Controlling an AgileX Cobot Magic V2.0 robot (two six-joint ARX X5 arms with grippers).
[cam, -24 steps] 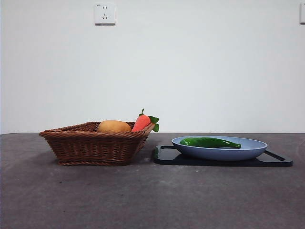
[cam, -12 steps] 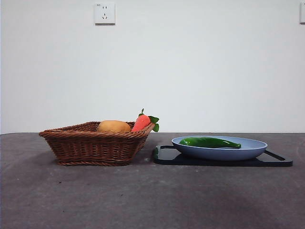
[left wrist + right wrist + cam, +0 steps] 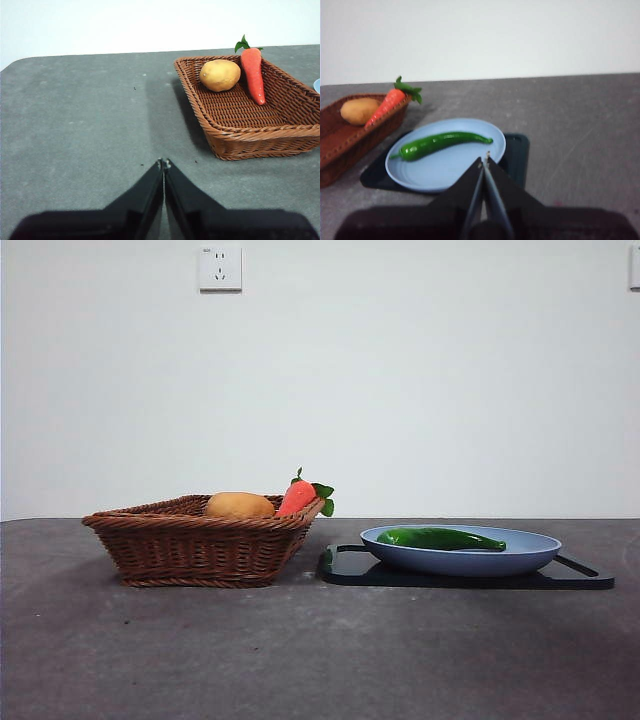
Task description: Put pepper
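Pepper (image 3: 440, 538) lies on the blue plate (image 3: 530, 555) at frame right in the front view. Left wrist view: left gripper (image 3: 163, 163) pinched closed, empty. Right wrist view: right gripper (image 3: 484, 160) likewise closed, plate's rim behind.

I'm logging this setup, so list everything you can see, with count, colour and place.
pepper: one, dark green, lying on the blue plate
plate: one, blue, on the black tray
tray: one, black, on the table beside the basket
basket: one, brown wicker, on the table
potato: one, yellow-brown, in the basket
carrot: one, red-orange with green leaves, leaning on the basket rim
table: one, dark grey
wall socket: one, white, on the wall
left tool: one, black, shut, near the basket
right tool: one, black, shut, near the plate
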